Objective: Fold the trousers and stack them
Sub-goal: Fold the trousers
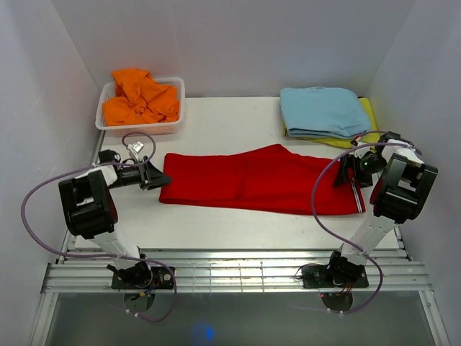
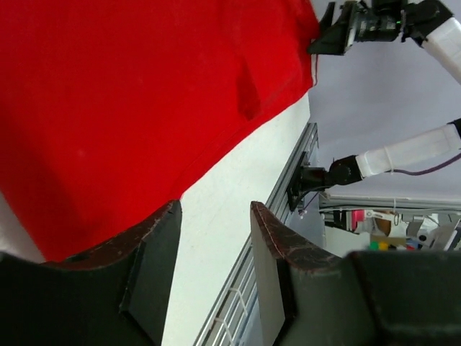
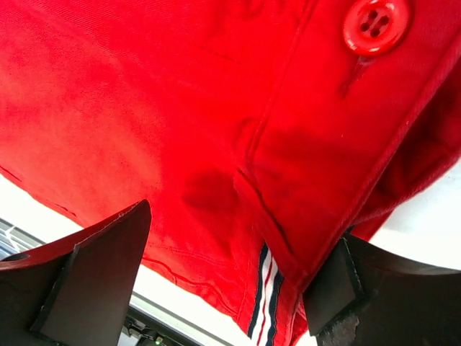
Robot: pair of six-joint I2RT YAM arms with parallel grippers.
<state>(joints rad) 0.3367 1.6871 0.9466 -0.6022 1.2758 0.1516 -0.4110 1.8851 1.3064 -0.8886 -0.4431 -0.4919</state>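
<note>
Trousers (image 1: pixel 259 180) lie flat across mid-counter (image 1: pixel 216 122), striped waistband to the right. Left arm low, left gripper (image 1: pixel 160 176) horizontal at the leg end, jaws apart and empty. Right gripper (image 1: pixel 344 173) at the waistband, jaws wide, nothing held.

Both arms bent inward, left claw (image 1: pixel 157 175) and right claw (image 1: pixel 344 173) with jaws spread apart
</note>
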